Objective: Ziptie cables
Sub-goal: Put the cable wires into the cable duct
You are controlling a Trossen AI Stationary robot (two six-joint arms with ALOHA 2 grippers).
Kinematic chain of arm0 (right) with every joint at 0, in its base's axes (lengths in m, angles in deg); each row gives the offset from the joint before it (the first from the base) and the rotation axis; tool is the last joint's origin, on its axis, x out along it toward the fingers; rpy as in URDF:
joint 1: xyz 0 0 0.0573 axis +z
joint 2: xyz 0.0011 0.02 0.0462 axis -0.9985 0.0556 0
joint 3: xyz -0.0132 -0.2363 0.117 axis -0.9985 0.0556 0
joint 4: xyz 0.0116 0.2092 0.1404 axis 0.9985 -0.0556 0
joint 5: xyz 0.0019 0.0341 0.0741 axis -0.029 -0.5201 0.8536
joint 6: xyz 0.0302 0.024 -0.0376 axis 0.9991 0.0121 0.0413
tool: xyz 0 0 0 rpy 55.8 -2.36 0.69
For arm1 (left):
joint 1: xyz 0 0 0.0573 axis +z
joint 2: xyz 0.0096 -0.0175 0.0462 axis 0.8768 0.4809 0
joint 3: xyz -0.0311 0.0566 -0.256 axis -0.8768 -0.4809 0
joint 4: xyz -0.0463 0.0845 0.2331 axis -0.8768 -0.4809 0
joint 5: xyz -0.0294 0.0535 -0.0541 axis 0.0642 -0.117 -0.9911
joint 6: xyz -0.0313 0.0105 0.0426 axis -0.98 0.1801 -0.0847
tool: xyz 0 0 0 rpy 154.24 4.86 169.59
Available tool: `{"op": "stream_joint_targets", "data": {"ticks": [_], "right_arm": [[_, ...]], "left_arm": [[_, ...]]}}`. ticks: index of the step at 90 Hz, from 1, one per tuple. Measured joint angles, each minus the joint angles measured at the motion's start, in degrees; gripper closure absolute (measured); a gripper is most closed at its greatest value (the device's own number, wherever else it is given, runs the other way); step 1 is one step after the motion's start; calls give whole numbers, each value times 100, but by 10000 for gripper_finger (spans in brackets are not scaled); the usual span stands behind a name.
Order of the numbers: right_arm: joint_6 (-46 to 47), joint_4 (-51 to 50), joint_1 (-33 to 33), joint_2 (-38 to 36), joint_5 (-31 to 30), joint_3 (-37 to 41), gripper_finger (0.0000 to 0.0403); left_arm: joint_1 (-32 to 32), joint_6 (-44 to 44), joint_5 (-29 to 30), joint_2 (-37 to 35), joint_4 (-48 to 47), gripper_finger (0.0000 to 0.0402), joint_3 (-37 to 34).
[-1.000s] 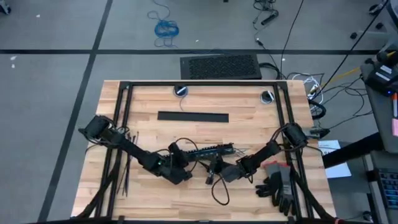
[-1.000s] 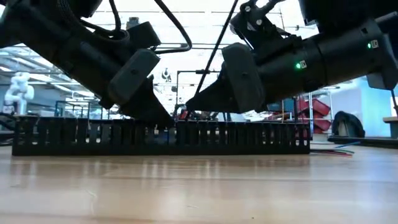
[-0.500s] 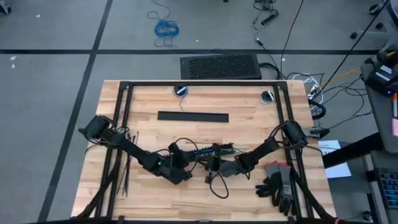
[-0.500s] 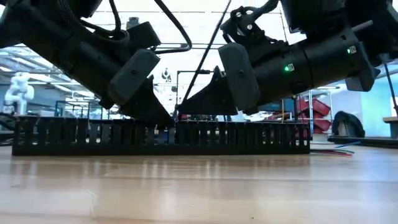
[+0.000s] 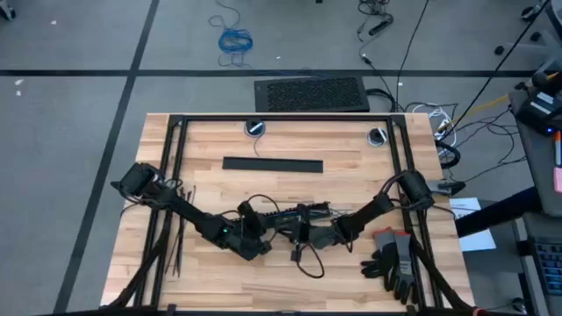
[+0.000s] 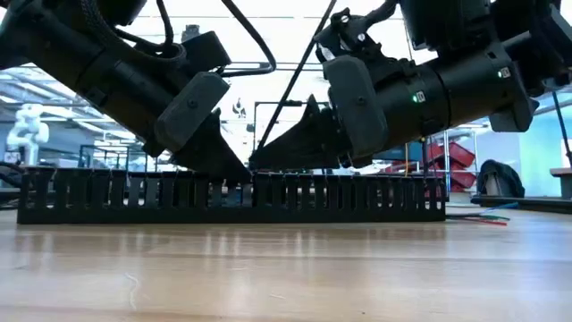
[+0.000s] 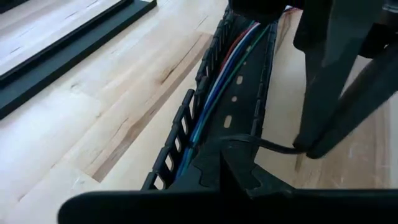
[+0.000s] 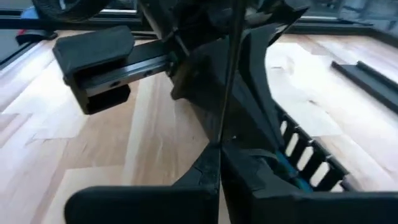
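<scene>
The cables [image 7: 219, 93], thin blue, green, red and pale wires, lie lengthwise inside a black slotted duct [image 5: 294, 211] at the table's middle. Both grippers meet over the duct. My left gripper [image 7: 224, 158] is at the duct's left part [image 5: 262, 225], shut. My right gripper [image 8: 219, 155] stands just right of it [image 5: 304, 230], shut. A thin black ziptie [image 7: 267, 145] curves from my left fingertips across the duct's near wall to my right gripper's tip [image 7: 309, 148]. My left gripper pinches one end of the ziptie [image 7: 235, 139] between its fingertips, low over the duct, slanting down from the table's left. The fingers hide the exact spot. My right gripper pinches the ziptie [image 8: 221, 140] at its fingertips, slanting down from the table's right. The strip's free length [image 8: 229, 68] runs away from the fingers.
A long flat black bar [image 5: 272, 164] lies behind the duct. Dark gloves [image 5: 393, 259] lie at the near right. Thin dark strips [image 5: 178, 250] lie near the left arm's base. Two round inserts [image 5: 255, 128] sit at the far edge.
My right gripper has moved toward the table's left, along the duct, closing in on my left gripper, and a little toward the far edge. The thin strip it holds has gone with it.
</scene>
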Motion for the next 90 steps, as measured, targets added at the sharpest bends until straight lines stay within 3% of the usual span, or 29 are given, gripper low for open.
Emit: {"op": "stream_joint_targets", "data": {"ticks": [63,74,90], "right_arm": [[832,-509,-39,-7,218,-17,400],[1124,-645,91,-11,243,-24,369],[1302,-720,255,-69,284,-13,285]], "left_arm": [[7,-58,0,0,1,402,0],[8,56,-127,0,91,402,0],[-60,469,-371,-45,376,393,-6]]}}
